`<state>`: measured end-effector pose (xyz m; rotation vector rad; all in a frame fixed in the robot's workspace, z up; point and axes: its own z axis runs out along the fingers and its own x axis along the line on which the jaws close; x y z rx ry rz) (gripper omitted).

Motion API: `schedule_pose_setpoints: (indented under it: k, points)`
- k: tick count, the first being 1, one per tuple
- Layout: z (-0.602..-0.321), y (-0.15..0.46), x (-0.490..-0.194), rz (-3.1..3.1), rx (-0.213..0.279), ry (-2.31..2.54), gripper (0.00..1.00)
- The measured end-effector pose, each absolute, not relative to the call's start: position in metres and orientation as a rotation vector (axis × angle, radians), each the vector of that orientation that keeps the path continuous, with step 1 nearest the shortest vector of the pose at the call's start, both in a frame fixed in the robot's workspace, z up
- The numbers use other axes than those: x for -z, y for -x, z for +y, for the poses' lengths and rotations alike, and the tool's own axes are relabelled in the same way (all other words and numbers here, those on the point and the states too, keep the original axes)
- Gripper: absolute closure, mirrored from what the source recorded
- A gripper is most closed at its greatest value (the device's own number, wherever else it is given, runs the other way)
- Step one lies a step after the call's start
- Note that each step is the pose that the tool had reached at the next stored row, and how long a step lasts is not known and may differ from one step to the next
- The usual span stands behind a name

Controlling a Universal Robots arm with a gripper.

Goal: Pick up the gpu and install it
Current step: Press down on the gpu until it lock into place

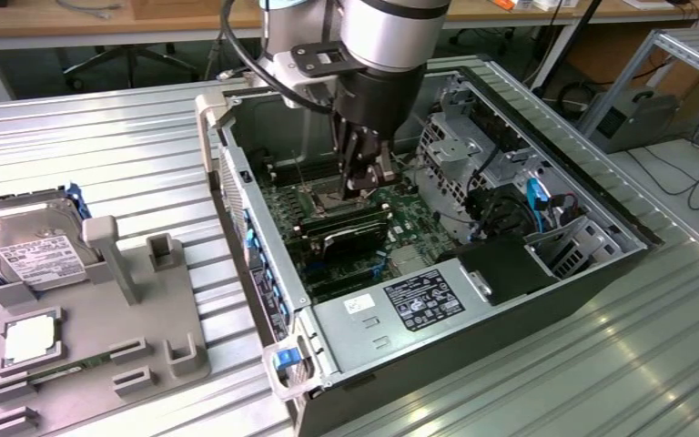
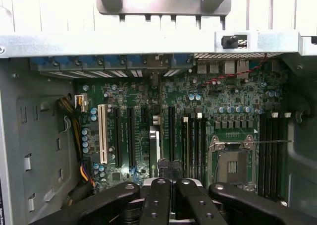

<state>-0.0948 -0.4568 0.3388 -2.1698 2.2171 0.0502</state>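
The gpu [image 1: 343, 235], a dark flat card, stands on edge across the green motherboard [image 1: 417, 218] inside the open computer case [image 1: 252, 196]. It looks seated low among the slots. My gripper [image 1: 360, 189] hangs straight down into the case, just above the card's upper edge. Its fingers are shut. I cannot tell whether the tips touch the card. In the wrist view the black fingers [image 2: 157, 197] lie pressed together at my gripper [image 2: 171, 185]. Beyond them are the expansion slots [image 2: 124, 136] and the empty processor socket [image 2: 233, 163].
A grey fixture [image 1: 143, 300] at the exterior view's left holds a silver hard drive [image 1: 34, 248] and a processor chip [image 1: 28, 333]. Inside the case, a metal drive cage [image 1: 459, 150] and cables [image 1: 508, 209] crowd the right side. A labelled power supply [image 1: 429, 296] fills the near end.
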Motion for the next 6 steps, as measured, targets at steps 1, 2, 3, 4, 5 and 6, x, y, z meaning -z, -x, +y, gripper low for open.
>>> schedule_pose_setpoints:
  k: [1, 2, 3, 4, 5, 6]
  points:
    - [-0.4568, 0.0941, -0.3387, 2.217, -0.050, 2.170, 0.89]
    - [-0.4568, 0.0940, -0.3387, 2.217, -0.050, 2.170, 0.89]
    - [-0.4567, 0.0939, -0.3388, 2.217, -0.050, 2.170, 0.89]
    - [-0.4567, 0.0939, -0.3388, 2.217, -0.050, 2.170, 0.89]
    - [-0.4567, 0.0939, -0.3388, 2.217, -0.050, 2.170, 0.89]
    - [-0.4567, 0.0939, -0.3388, 2.217, -0.050, 2.170, 0.89]
